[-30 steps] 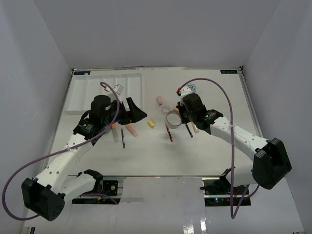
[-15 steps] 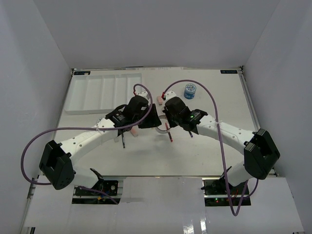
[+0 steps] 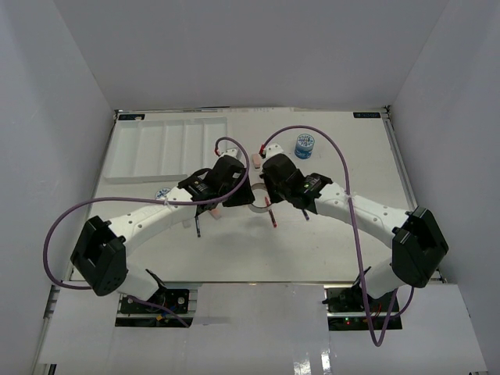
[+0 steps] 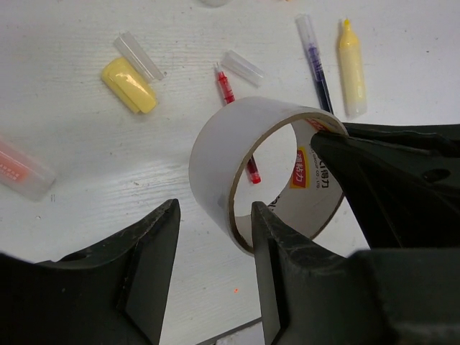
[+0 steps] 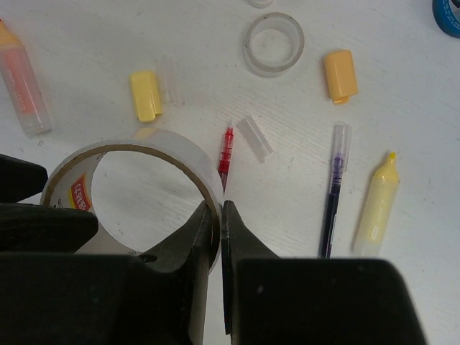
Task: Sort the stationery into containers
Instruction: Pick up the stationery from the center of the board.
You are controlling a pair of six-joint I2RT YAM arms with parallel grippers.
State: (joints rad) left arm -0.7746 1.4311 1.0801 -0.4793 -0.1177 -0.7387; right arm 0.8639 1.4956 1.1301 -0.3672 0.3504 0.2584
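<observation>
My right gripper [image 5: 219, 210] is shut on the wall of a large white tape roll [image 5: 169, 147] and holds it on edge over a red pen [image 5: 226, 152]. In the top view the roll [image 3: 257, 207] hangs between both grippers. My left gripper [image 4: 215, 210] is open, its fingers either side of the roll's near wall [image 4: 215, 162] without gripping it. In the top view the left gripper [image 3: 242, 194] faces the right gripper [image 3: 262, 197]. The white compartment tray [image 3: 141, 148] lies at the far left.
Loose on the table: a yellow eraser [image 5: 146, 95], a clear tape ring [image 5: 273, 43], an orange eraser [image 5: 339, 74], a purple pen [image 5: 336, 183], a yellow marker [image 5: 377, 201] and an orange marker [image 5: 25, 79]. Blue tubs stand at the back [image 3: 305, 145] and left [image 3: 162, 193].
Both arms have swung in to the table's middle. The right gripper has brought the large tape roll leftward, and the left gripper has come up against it.
</observation>
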